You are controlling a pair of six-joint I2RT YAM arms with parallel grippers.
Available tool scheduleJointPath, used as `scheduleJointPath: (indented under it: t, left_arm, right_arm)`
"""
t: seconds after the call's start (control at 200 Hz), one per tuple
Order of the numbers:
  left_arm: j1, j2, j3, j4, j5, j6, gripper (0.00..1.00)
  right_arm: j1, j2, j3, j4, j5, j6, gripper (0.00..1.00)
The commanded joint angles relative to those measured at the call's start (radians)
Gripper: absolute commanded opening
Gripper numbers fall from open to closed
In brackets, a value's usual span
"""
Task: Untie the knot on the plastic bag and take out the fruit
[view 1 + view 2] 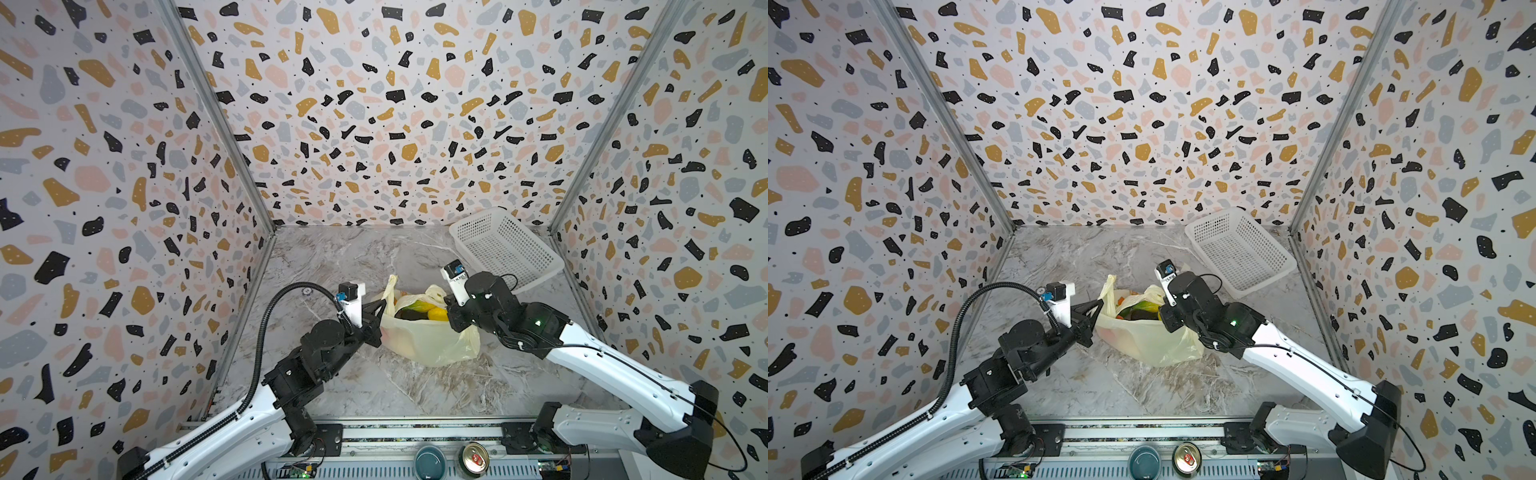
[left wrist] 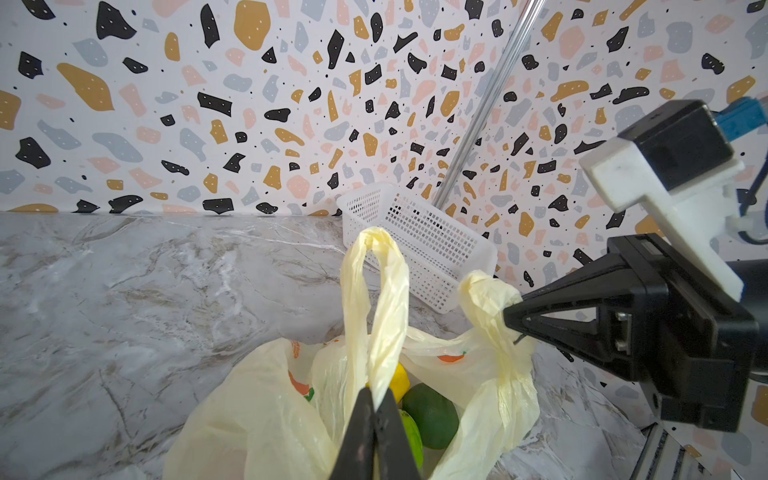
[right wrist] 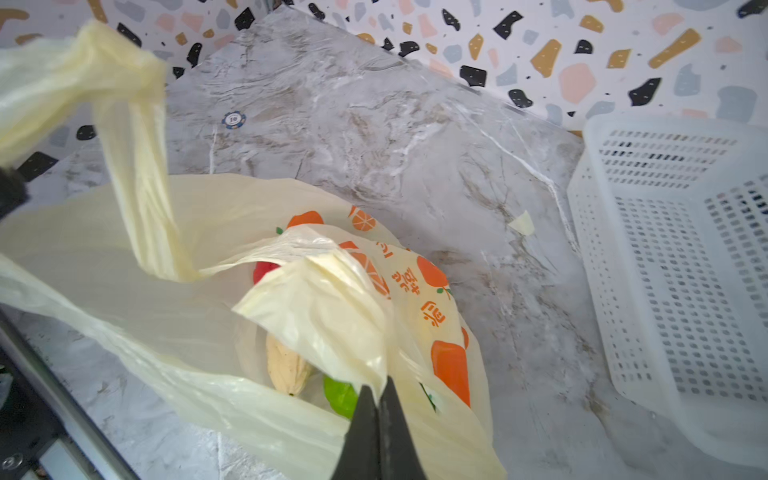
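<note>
The pale-yellow plastic bag (image 1: 428,340) (image 1: 1150,340) lies mid-table with its mouth open. No knot shows; its two loop handles stand apart. My left gripper (image 1: 384,305) (image 2: 376,399) is shut on the base of the upright left handle (image 2: 374,291). My right gripper (image 1: 448,300) (image 3: 378,384) is shut on the other handle (image 2: 486,299), on the bag's right side. Fruit lies inside: a dark green piece (image 2: 432,409), a yellow one (image 2: 399,378) (image 1: 438,313), a lime green one (image 3: 340,395), a cream one (image 3: 286,365) and a red one (image 3: 264,270).
A white perforated basket (image 1: 505,249) (image 3: 673,249) stands at the back right, close behind the right arm. A small round token (image 1: 306,291) lies left of the bag. A bowl (image 1: 429,461) and a can (image 1: 473,457) sit on the front rail.
</note>
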Motion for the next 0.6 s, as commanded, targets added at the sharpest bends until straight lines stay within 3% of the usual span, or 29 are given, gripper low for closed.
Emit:
scheduleJointPath:
  t: [0.0,0.105,0.225,0.596]
  left_arm:
    - [-0.004,-0.011,-0.002,0.043,-0.021,0.012,0.00]
    - [-0.005,-0.015,-0.006,0.043,-0.029,0.006,0.00]
    - [-0.005,-0.037,-0.019,0.027,-0.044,0.005,0.00]
    - [-0.006,-0.057,-0.120,0.004,-0.021,-0.047,0.00]
  right_arm:
    - [-0.114,-0.115,-0.082,-0.026,-0.031,0.096,0.00]
    - [-0.271,-0.204,-0.215,0.012,-0.199,0.175,0.00]
    - [-0.385,-0.250,-0.358,0.035,-0.294,0.246,0.00]
    - [-0.387,-0.220,-0.635,0.218,-0.387,0.343,0.00]
